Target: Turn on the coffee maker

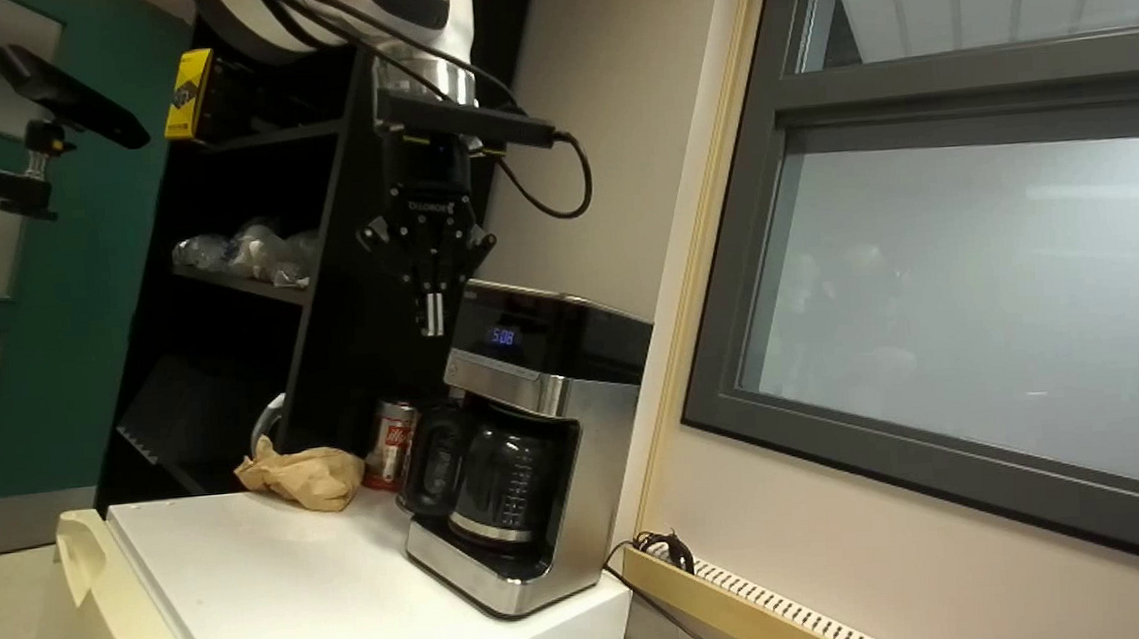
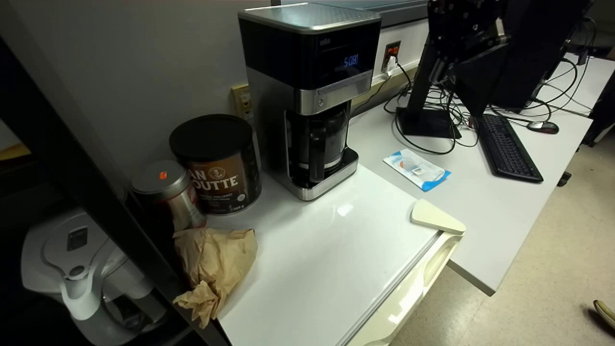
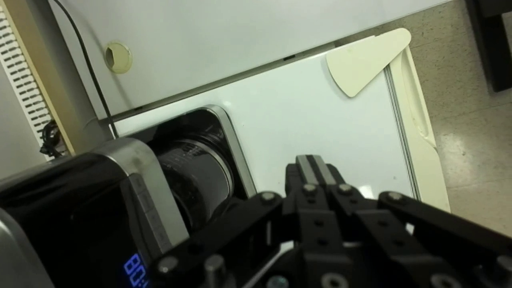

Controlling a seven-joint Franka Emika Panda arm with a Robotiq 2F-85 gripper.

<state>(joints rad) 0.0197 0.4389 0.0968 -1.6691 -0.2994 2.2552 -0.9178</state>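
Note:
The black and silver coffee maker (image 1: 604,457) stands upright on a white cabinet top; it also shows in an exterior view (image 2: 269,115) and in the wrist view (image 3: 92,180). Its steel control band (image 2: 331,93) lies under a lit blue clock display (image 2: 350,60) reading 5:08. The dark glass carafe (image 1: 510,474) sits inside it. My gripper (image 1: 433,317) is shut with nothing between its fingertips. It points down, apart from the machine, with its tips near display height. In the wrist view the tips (image 3: 313,164) appear over the white top in front of the machine.
A red and silver can (image 1: 393,447), a large dark coffee can (image 2: 218,178) and a crumpled paper bag (image 2: 216,264) stand beside the machine. A black shelf (image 1: 324,246) is behind. A desk (image 2: 480,230) holds a keyboard (image 2: 509,149) and cables.

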